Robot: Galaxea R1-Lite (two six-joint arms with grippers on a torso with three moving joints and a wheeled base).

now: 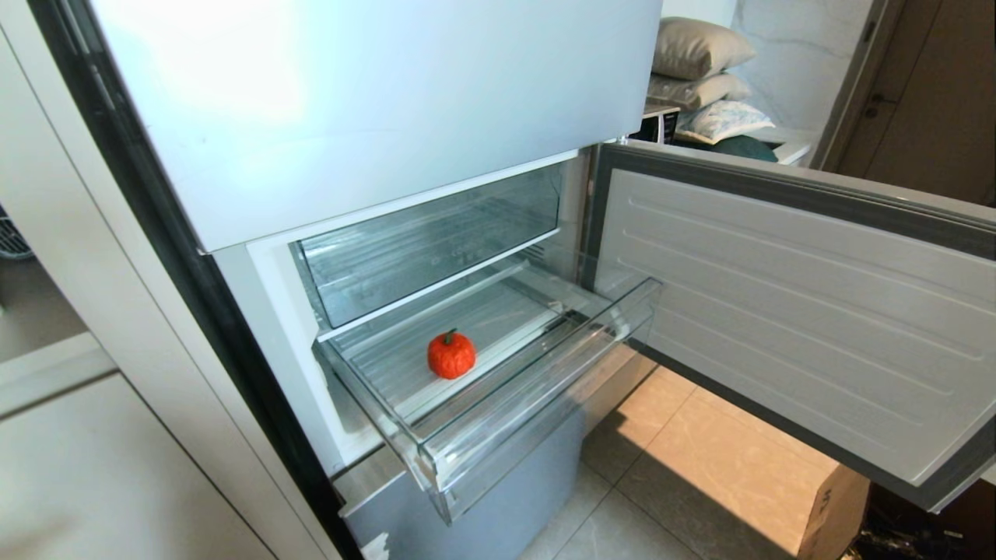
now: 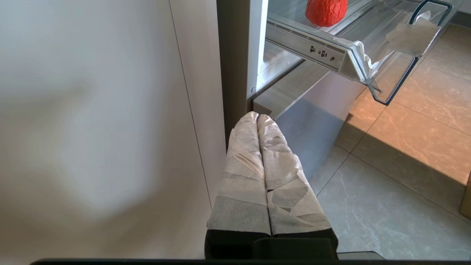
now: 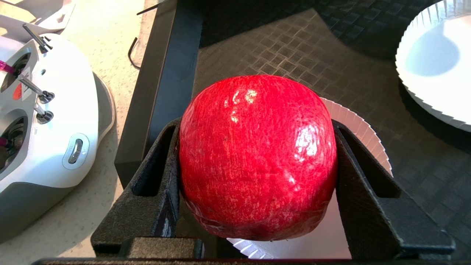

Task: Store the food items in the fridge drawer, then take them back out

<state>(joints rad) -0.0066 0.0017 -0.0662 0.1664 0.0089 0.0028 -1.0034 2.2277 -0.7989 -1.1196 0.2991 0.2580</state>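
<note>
An orange-red fuzzy fruit with a green stem lies in the pulled-out clear fridge drawer. The left wrist view shows this fruit too, above the drawer's front corner with its torn white tape. My left gripper hangs shut and empty, low beside the fridge's left edge. A glossy red fruit sits over a white paper plate. My right gripper is shut on it, a black finger against each side. Neither arm shows in the head view.
The fridge door stands open to the right, with a cardboard box below it. A second clear bin sits above the drawer. By the red fruit are another paper plate, a black tray rim and a white remote controller.
</note>
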